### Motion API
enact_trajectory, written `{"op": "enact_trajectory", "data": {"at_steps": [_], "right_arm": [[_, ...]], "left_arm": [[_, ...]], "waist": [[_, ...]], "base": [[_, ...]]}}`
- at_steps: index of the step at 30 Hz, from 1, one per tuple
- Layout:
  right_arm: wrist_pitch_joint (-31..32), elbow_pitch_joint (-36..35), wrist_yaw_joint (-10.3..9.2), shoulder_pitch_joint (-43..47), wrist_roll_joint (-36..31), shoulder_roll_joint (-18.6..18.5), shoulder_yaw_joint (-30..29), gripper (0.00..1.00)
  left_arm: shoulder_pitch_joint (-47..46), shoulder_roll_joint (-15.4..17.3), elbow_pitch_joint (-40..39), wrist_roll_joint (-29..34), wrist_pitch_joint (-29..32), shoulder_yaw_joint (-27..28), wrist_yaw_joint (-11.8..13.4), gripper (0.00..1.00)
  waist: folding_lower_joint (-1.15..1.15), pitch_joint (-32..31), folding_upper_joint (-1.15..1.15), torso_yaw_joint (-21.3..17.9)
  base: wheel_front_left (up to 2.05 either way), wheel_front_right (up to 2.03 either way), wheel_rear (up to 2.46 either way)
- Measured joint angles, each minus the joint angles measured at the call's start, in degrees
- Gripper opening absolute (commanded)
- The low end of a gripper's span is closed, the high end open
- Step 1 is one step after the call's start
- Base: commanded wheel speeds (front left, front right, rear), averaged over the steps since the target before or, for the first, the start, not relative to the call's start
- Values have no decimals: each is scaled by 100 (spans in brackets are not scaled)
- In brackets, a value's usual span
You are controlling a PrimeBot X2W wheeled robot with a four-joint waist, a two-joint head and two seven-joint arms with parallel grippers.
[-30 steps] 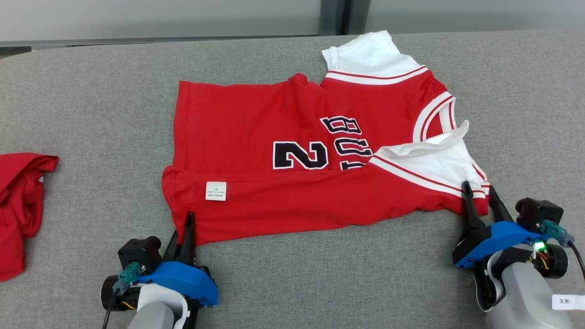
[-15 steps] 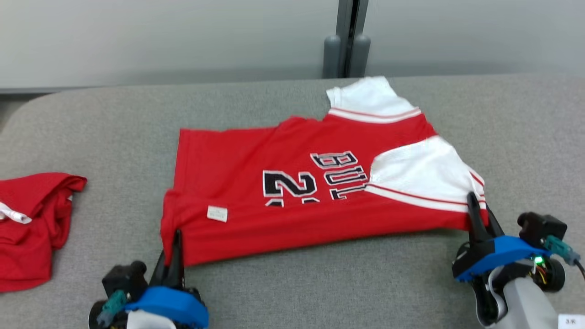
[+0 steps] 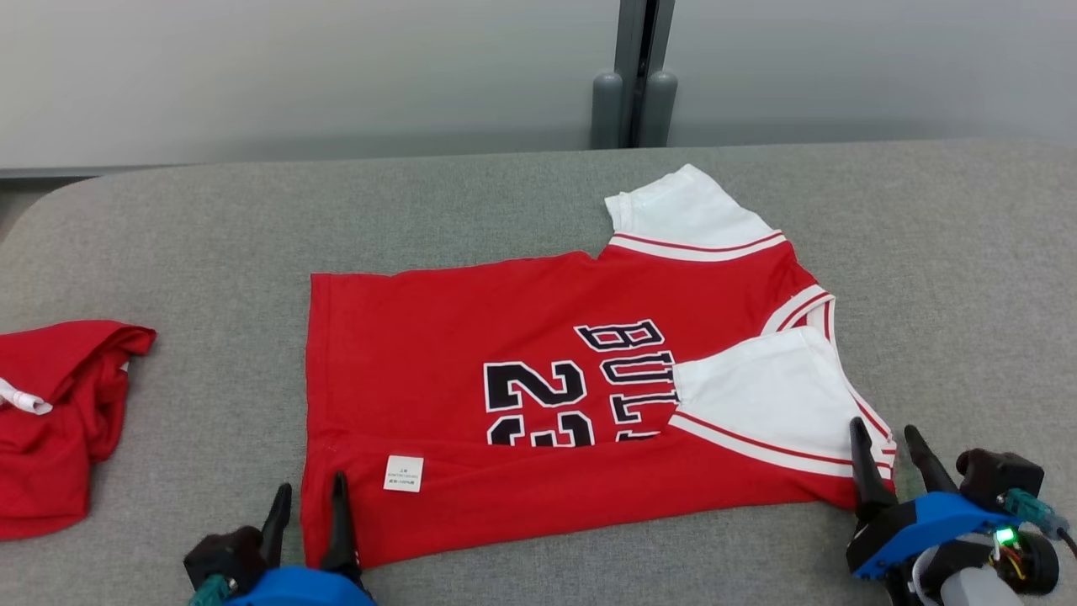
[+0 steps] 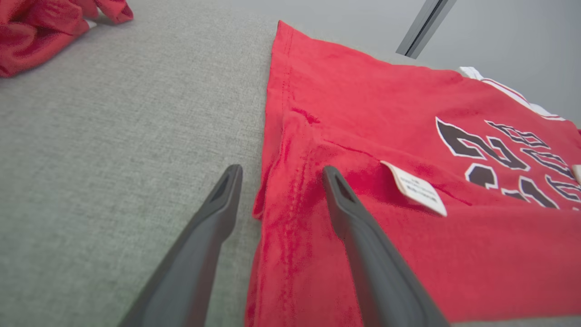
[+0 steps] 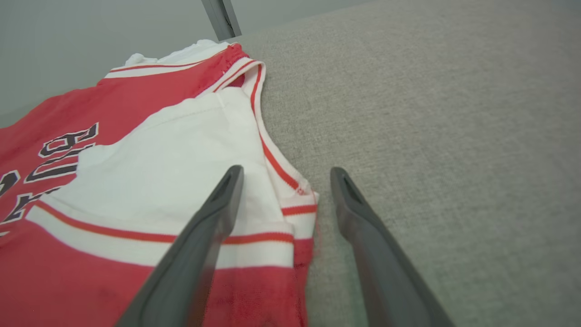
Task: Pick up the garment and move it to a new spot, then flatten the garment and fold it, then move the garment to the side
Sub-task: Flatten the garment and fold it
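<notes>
Folding looks to us like the step in hand: the shirt (image 3: 522,337) lies flat at the middle of the table (image 3: 210,236), its near edge turned over in a long strip. Our left claw (image 3: 308,526), fingers spread wide and holding nothing, straddles the shirt's 7 o'clock corner; our right claw (image 3: 883,438), equally spread and empty, straddles the 5 o'clock corner. Next we probably must pinch the far edge and carry it toward 6 o'clock.
</notes>
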Motion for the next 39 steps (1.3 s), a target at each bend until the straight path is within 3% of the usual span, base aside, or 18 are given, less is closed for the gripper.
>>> {"op": "enact_trajectory", "data": {"at_steps": [8, 17, 27, 29, 30, 39], "right_arm": [[0, -369, 0, -683, -347, -54, 119, 100], [-1, -449, 0, -1641, -502, -68, 609, 100], [114, -110, 0, -2722, -513, -483, 1210, 100], [292, 11, 0, -3029, -510, -615, 1326, 100], [400, 71, 0, -3195, -481, -658, 1351, 100], [1600, 868, 0, -4604, -207, -1156, 1691, 100]], "left_arm": [[-1317, 110, 73, 403, 0, 310, -24, 100], [-3021, 431, 1380, 500, 38, 348, -109, 100], [-4143, 555, 2392, 533, 198, 127, -200, 100], [-4300, 517, 2521, 537, 226, 44, -233, 20], [-4353, 493, 2552, 552, 223, -15, -244, 0], [-4704, 186, 2540, 635, 73, -591, -316, 0]], "waist": [[1, 643, 0, -67], [1, 1366, 0, -191], [1, 1857, 0, -175], [1, 1924, 0, -127], [1, 1955, 0, -96], [1, 2166, 0, 479]], "base": [[0, 0, 0], [0, 0, 0], [0, 0, 0], [0, 0, 0], [0, 0, 0], [0, 0, 0]]}}
